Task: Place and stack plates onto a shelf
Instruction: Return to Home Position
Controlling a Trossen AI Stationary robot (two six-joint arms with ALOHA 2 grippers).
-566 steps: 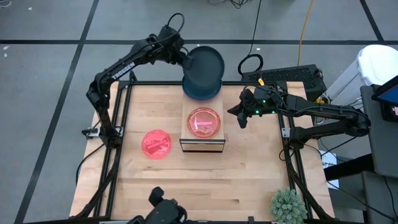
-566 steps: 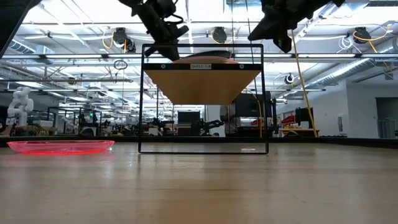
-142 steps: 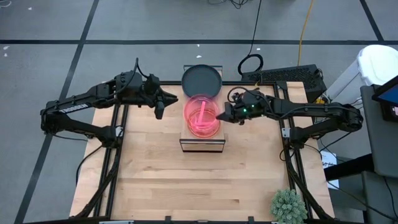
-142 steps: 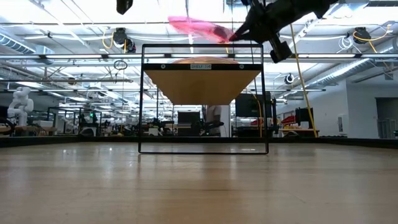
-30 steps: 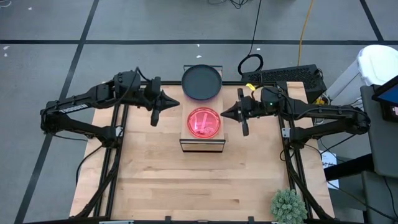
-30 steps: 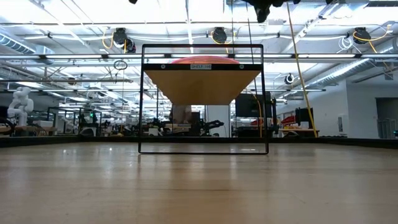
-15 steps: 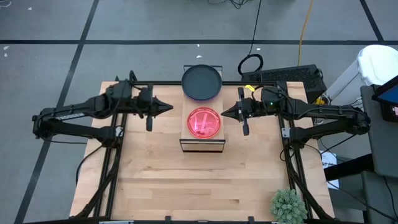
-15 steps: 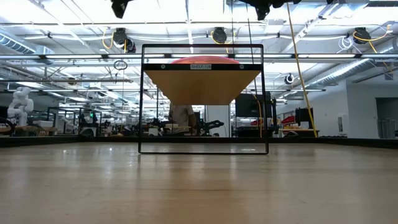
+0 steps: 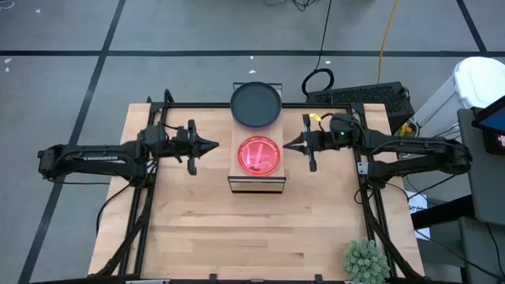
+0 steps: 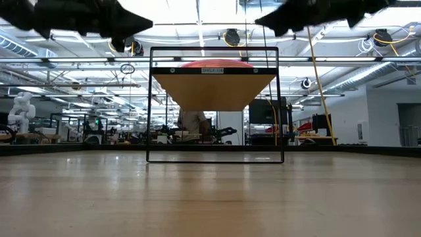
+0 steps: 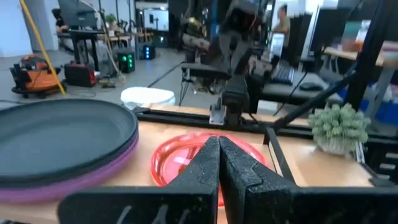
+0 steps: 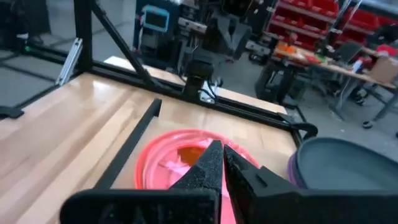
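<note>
L gripper (image 9: 211, 145) & R gripper (image 9: 287, 143) are both pinched tight w/ nothing in them. They hang one on each side of the shelf (image 9: 256, 184), near it but not touching. The pink plates (image 9: 259, 155) sit stacked on its wood top. The dark plates (image 9: 256, 103) sit just behind, over a purple plate (image 11: 93, 177). Plates look light, stiff & slippy, so best grab by the rim. I think nothing blocks the arms. The plant (image 9: 365, 260) is far off at the table (image 9: 237, 237) corner.
</note>
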